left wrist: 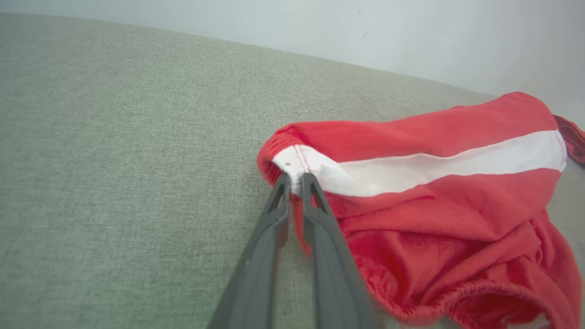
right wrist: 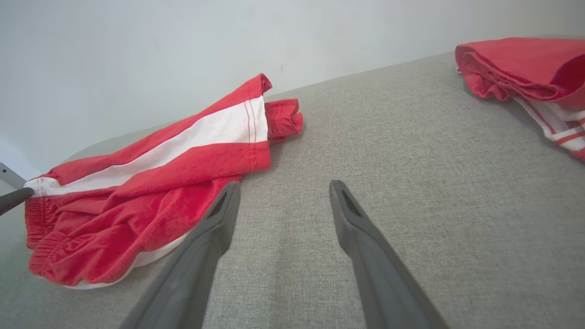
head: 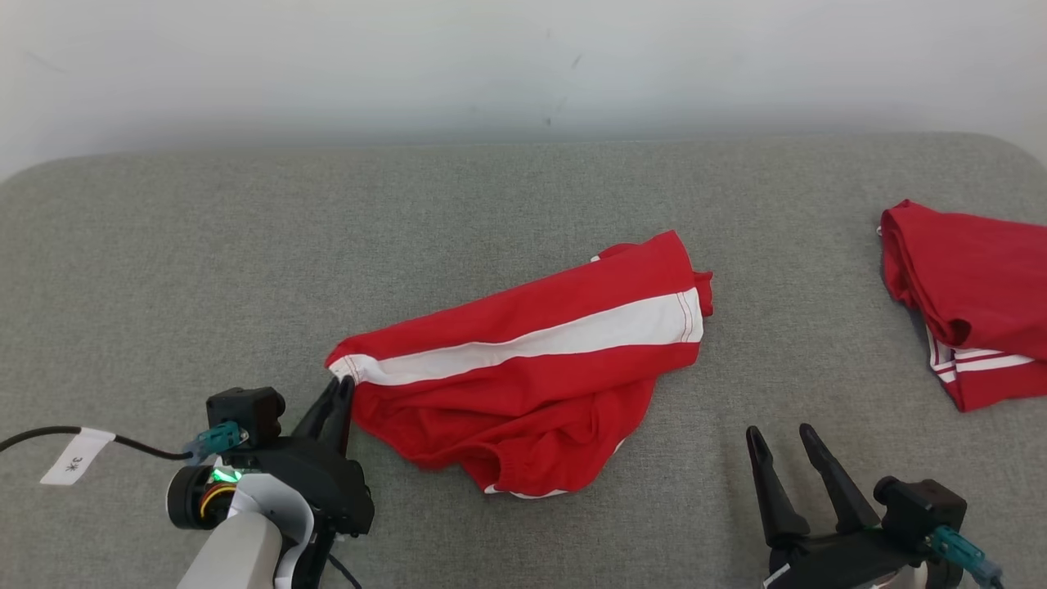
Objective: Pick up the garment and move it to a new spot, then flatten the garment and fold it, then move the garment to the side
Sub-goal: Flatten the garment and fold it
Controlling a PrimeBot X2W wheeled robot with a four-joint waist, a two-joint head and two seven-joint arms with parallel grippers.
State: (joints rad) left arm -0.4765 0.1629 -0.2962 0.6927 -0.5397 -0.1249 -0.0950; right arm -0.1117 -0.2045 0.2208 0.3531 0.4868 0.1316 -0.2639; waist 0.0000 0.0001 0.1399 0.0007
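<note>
head view: corner grasped, garment not yet lifted

the red garment [head: 532,368] with its white stripe is seen lying crumpled near the middle of the grey counter [head: 164,262], neither flattened nor folded. its waistband corner, at 8 o'clock of the heap, is pinched by the left end effector [head: 341,386]. the two fingers are drawn nearly together with the end of the white stripe caught between their tips, as is shown plainly in the left wrist view. the right end effector [head: 779,433] is held spread wide and empty over bare cloth at 4 o'clock of the garment, apart from it. a second red garment [head: 973,303] is seen bunched at 3 o'clock, well apart, near the counter's edge.

the task is judged to be at its very start. the grip for the pick-up is in place, but the garment rests on the counter and no lift can be seen. the move to a new spot, the flattening, the folding and the shift to the side are all judged to be left.
</note>
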